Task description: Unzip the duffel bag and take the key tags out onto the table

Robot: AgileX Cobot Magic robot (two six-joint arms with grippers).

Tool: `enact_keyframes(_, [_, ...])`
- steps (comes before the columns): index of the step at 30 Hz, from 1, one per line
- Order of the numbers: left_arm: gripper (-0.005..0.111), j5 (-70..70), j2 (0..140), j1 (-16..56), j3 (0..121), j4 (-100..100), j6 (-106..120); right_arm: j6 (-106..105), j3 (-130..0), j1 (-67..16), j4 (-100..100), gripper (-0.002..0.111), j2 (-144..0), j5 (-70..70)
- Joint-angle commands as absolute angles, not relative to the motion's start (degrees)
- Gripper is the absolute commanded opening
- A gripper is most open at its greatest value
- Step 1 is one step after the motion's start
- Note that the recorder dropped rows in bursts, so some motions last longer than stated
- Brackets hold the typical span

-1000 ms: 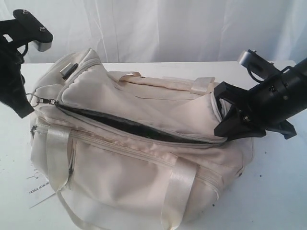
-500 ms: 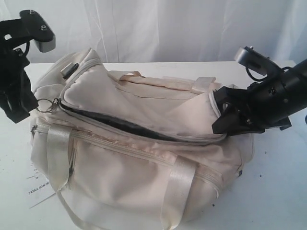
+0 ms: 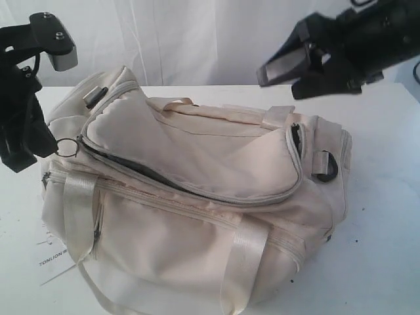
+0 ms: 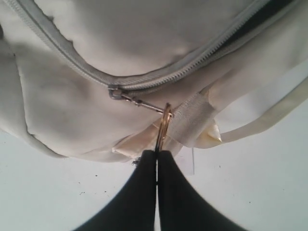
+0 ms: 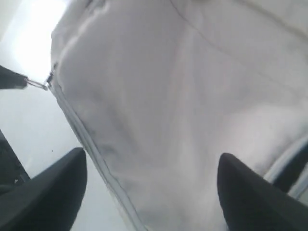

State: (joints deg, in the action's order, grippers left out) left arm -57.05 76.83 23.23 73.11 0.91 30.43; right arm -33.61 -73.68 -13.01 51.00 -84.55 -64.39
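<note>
1. The duffel bag (image 3: pixel 197 216) sat across the middle of the surface (image 3: pixel 380 197); a dark slit (image 3: pixel 134 169) showed under its slack top flap (image 3: pixel 197 151); the key tags were not in sight, presumably inside.
2. Left claw (image 4: pixel 156 153) was clenched on the zip's pull ring (image 4: pixel 163 126) at the bag's left end; right claw (image 3: pixel 295 69) hung released, jaws wide, above the right end, touching nothing.
3. Best play, I'd say: hold the ring taut; bring the right claw down to the flap's edge and enter along the slit.
4. Mind the near handle (image 3: pixel 246 256) and black strap ring (image 3: pixel 325 164); bare surface right of the bag gave room for the tags.
</note>
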Motion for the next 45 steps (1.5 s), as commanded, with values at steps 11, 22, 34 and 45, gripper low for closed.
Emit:
enact_keyframes(11, [0.000, -58.7, 75.9, 23.0, 73.3, 2.7, 30.9, -43.4, -81.5, -25.0, 48.3, 0.070, -83.5, -66.0])
enact_keyframes(22, [0.000, -58.5, 75.9, 23.0, 73.3, 2.6, 31.2, -37.9, -81.5, -51.2, 15.8, 0.070, -86.7, -43.1])
enact_keyframes(34, [0.000, -56.8, 75.9, 23.0, 73.3, -5.2, 24.2, -30.5, -81.5, -56.2, 7.2, 0.070, -96.7, -36.4])
enact_keyframes(45, [0.000, -55.5, 75.9, 23.0, 73.3, -4.9, 24.2, -30.1, -81.5, -57.3, 10.6, 0.070, -100.2, -34.4])
